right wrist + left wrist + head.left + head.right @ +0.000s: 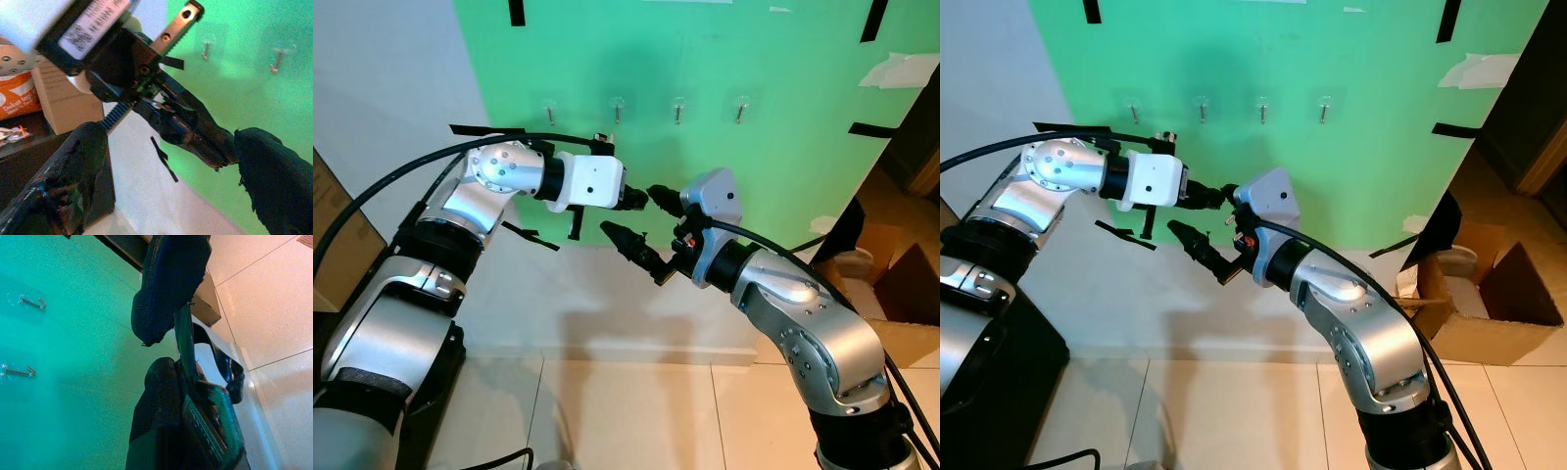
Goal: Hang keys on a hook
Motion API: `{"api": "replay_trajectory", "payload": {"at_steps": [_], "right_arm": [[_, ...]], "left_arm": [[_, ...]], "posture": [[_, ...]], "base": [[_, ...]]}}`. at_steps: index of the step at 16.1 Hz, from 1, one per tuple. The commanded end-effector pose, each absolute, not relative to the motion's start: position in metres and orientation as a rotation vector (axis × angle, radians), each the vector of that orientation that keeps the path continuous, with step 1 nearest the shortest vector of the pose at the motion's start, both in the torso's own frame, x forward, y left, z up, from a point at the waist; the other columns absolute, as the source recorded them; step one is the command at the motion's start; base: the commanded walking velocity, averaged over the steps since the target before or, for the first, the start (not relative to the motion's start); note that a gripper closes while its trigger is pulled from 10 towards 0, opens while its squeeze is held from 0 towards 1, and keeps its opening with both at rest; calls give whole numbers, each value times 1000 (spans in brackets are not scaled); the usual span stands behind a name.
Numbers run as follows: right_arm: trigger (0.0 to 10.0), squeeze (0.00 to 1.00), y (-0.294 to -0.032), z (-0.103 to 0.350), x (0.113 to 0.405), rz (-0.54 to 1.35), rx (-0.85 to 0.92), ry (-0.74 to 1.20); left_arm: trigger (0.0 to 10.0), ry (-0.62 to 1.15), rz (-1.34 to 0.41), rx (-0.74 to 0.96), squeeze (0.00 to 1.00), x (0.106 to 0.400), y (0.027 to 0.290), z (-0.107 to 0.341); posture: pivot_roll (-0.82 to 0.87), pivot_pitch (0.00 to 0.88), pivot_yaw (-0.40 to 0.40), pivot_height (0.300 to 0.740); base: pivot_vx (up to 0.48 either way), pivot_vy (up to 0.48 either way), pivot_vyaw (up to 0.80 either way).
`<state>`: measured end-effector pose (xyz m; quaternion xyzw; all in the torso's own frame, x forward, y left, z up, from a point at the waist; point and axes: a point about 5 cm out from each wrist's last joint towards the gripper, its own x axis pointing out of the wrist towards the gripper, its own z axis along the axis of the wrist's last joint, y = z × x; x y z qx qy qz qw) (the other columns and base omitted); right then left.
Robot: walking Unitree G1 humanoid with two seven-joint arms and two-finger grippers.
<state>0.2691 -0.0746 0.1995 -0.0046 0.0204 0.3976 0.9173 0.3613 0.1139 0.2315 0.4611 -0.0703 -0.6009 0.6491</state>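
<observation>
I see both arms raised before green wall (783, 166). Left gripper (644, 197) closed, tip between right gripper's (641, 217) wide-spread fingers. Four hooks (677, 112) above. I cannot locate keys.

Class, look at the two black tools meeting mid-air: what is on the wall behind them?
Behind them: a green wall panel carrying four small metal hooks. Keys cannot be made out.

A green sheet (705, 59) covered the white wall (382, 78), fixed at its edges with strips of black tape (516, 12). Below the sheet ran a white baseboard (636, 352) above pale floor tiles (636, 411). Beside the sheet's lower corner stood an open cardboard box (1489, 294).
</observation>
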Motion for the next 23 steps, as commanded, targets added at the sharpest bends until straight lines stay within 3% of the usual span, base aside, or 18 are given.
{"api": "replay_trajectory", "payload": {"at_steps": [1,10,12,14,16,17,18,23], "right_arm": [[10000,0,-75,204,271,817,31,43],[10000,0,-77,207,275,786,134,57],[8667,0,-77,206,275,785,137,59],[4941,0,-77,206,275,782,141,66],[2275,0,-77,205,276,780,143,73],[2275,0,-77,205,276,780,144,74],[275,0,-77,205,276,779,147,76],[0,0,-78,204,277,780,154,85]], "left_arm": [[10000,-177,-1363,1076,0,363,112,238],[10000,-183,-1366,1084,0,364,113,237],[10000,-183,-1369,1087,0,364,113,237],[10000,-186,-1370,1091,0,364,113,237],[10000,-190,-1369,1094,0,364,113,237],[10000,-190,-1370,1095,0,364,113,237],[10000,-191,-1371,1096,0,364,113,237],[10000,-197,-1370,1099,0,364,112,238]], "posture": [[-34,0,36,740],[-30,0,31,740],[-31,0,32,740],[-31,0,32,740],[-31,0,33,740],[-31,0,33,740],[-32,0,33,740],[-31,0,32,740]], "base": [[0,0,0],[0,0,0],[0,0,0],[0,0,0],[0,0,0],[0,0,0],[0,0,0],[0,0,0]]}}
